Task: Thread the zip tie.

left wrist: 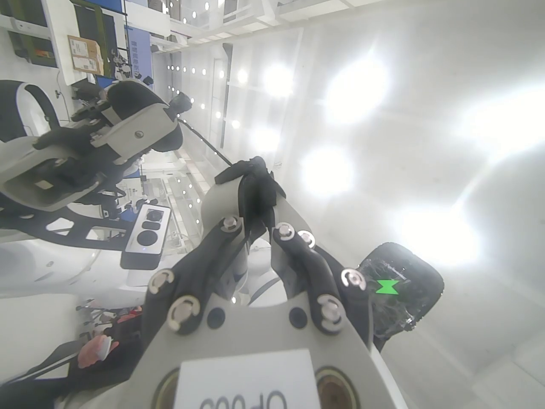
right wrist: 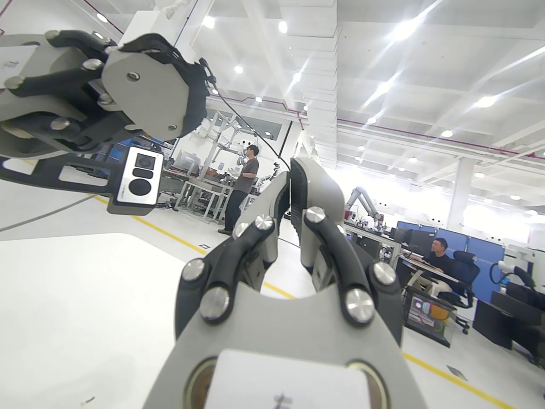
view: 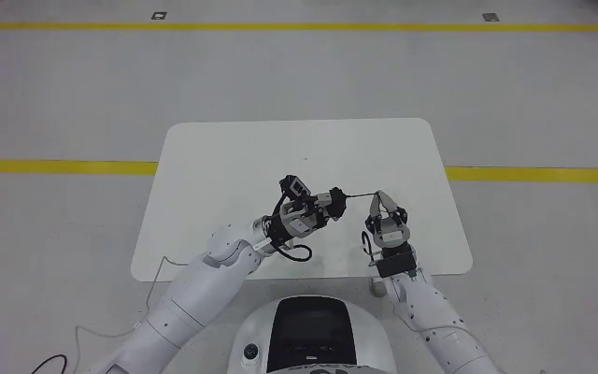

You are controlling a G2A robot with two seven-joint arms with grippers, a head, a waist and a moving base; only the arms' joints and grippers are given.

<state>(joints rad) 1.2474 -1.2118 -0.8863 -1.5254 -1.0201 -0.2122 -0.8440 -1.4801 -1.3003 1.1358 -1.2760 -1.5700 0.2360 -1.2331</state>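
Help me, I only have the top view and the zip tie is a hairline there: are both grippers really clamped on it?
Observer: In the right wrist view the right gripper is shut, with the zip tie coming out of its tips.
Operator: And the left one?
Observer: The left wrist view shows the left gripper shut on the tie's other end.
Operator: Is the tie resting on the table?
Observer: No; the right wrist view shows both tips and the strand between them raised clear of the table.
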